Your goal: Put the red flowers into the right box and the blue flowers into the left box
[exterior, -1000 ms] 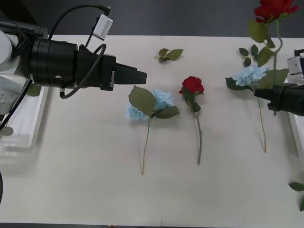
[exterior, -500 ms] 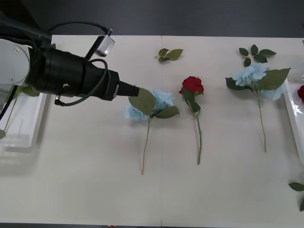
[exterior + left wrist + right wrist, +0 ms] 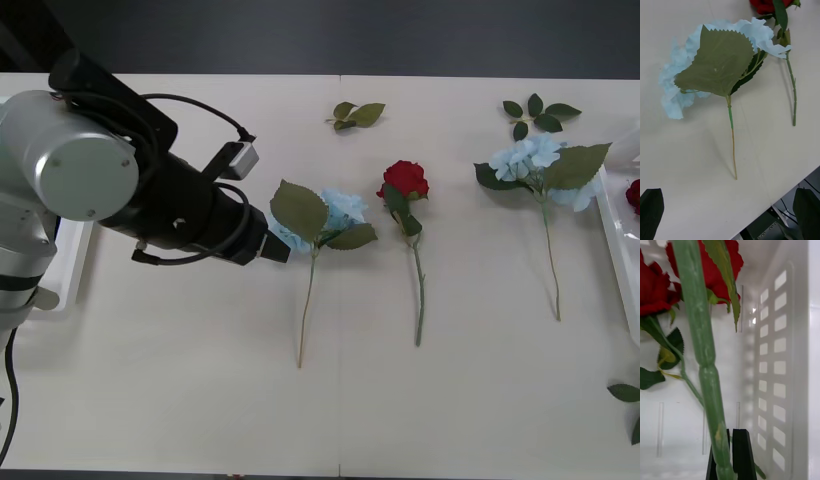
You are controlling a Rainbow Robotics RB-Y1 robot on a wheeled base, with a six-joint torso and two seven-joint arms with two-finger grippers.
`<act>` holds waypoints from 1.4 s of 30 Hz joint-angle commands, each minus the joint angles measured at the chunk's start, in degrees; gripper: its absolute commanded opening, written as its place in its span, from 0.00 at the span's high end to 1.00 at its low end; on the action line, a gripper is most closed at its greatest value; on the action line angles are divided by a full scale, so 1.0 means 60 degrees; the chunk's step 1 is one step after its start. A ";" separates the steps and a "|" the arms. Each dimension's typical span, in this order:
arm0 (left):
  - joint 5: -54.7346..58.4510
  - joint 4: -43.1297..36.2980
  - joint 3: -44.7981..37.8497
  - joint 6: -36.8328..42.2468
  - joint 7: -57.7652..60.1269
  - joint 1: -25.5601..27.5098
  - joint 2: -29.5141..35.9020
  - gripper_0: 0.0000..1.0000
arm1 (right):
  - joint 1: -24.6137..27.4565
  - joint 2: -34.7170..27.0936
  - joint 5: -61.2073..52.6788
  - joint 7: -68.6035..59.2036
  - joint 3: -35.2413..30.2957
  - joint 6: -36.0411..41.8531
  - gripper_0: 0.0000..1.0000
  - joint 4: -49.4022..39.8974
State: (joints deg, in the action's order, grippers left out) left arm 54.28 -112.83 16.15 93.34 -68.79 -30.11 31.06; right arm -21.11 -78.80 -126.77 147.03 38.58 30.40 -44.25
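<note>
Your left gripper [image 3: 730,213] hangs over the table [image 3: 180,400], black fingers [image 3: 651,212] spread wide, with a blue flower [image 3: 318,222] just ahead of them: fluffy pale petals, big serrated leaf, thin stem. Your right gripper [image 3: 730,455] is clamped on a red flower's [image 3: 702,333] waxy green stem inside the slotted white plastic right box [image 3: 782,363].

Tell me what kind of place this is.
Probably a robot test bench, not a florist's: a plain table with artificial blue flowers laid in a row, and a white right box at the edge.
</note>
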 commanded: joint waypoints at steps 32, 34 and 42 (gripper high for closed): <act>-0.3260 0.2442 0.5834 -0.2593 0.3203 -0.2364 -0.0401 0.00 | 0.0032 0.1371 0.1455 0.0426 -0.0086 -0.0951 0.15 0.1779; -0.3275 0.2633 0.5951 -0.2724 0.3203 -0.2437 -0.0415 0.00 | 0.0032 0.1356 0.1353 0.0441 -0.0086 -0.0907 0.10 0.1603; -0.3275 0.3233 0.5966 -0.2739 0.3028 -0.2511 -0.0782 0.00 | -0.0100 0.1005 0.0987 0.0221 -0.0365 -0.0072 0.08 0.0681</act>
State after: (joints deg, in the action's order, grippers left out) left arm 35.16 -93.96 52.86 77.06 -48.79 -43.45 28.09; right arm -21.10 -70.83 -120.62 147.74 38.40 28.55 -38.74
